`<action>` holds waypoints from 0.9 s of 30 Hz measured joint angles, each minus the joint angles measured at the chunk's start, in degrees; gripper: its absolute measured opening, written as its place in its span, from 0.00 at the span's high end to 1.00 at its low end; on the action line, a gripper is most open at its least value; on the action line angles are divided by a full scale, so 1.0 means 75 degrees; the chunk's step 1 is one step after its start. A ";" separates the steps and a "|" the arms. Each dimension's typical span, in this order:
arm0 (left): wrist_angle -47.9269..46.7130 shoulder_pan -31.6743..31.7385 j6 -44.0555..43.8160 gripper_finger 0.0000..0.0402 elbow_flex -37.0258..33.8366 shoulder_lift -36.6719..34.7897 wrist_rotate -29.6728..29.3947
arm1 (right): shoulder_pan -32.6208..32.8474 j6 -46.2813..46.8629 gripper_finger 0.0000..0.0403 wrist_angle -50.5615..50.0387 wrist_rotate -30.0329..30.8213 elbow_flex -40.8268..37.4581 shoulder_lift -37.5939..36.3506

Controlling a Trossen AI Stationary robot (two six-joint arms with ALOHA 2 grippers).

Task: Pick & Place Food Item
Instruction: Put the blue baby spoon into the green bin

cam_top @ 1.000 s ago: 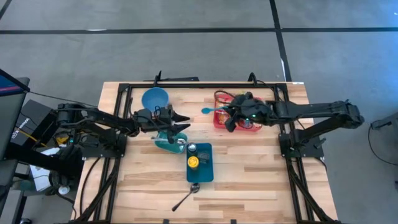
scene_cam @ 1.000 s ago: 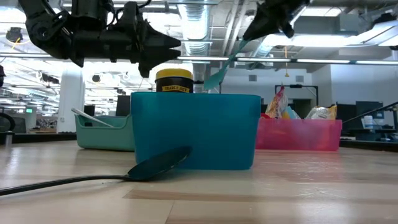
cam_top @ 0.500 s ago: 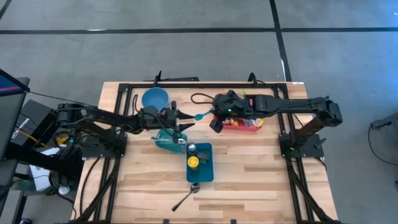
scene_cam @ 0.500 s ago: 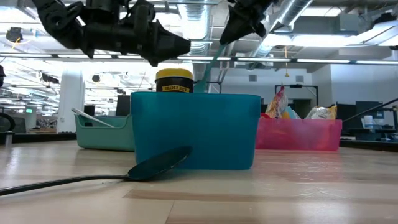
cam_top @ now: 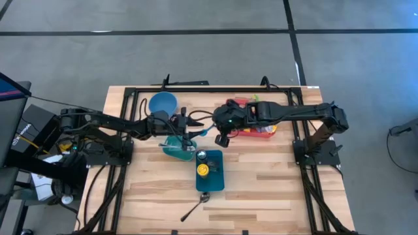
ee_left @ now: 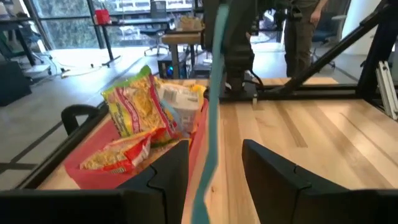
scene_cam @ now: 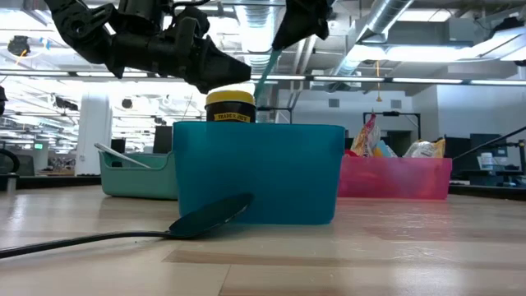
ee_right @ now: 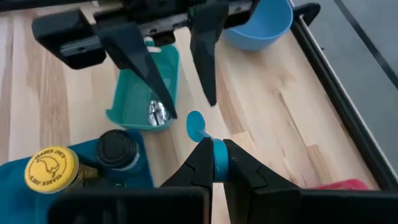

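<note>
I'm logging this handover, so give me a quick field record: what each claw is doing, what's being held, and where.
right claw: shut on blue spoon
left claw: open, fingers either side of the spoon
place: above the table, beside teal tray
blue bin: holds yellow-lidded jar
red basket: snack packets

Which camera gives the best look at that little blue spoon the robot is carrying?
The right wrist view: the blue spoon shows bowl and handle, pinched in the right gripper. The left wrist view shows it only as a blurred edge-on strip, the low view just its handle, and from above it is barely visible.
</note>
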 joint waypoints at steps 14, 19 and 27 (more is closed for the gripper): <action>-0.0118 0.0000 -0.0189 0.64 0.0146 0.0000 0.0333 | 0.0101 -0.0413 0.98 0.0229 -0.0007 0.0229 0.0065; -0.0309 -0.0020 -0.0400 0.65 0.0387 0.0000 0.0332 | 0.0171 -0.0551 0.98 0.0426 -0.0023 0.0229 0.0062; -0.0468 -0.0020 -0.0422 0.71 0.0405 0.0003 0.0283 | 0.0264 -0.0603 0.98 0.0426 -0.0034 0.0229 0.0062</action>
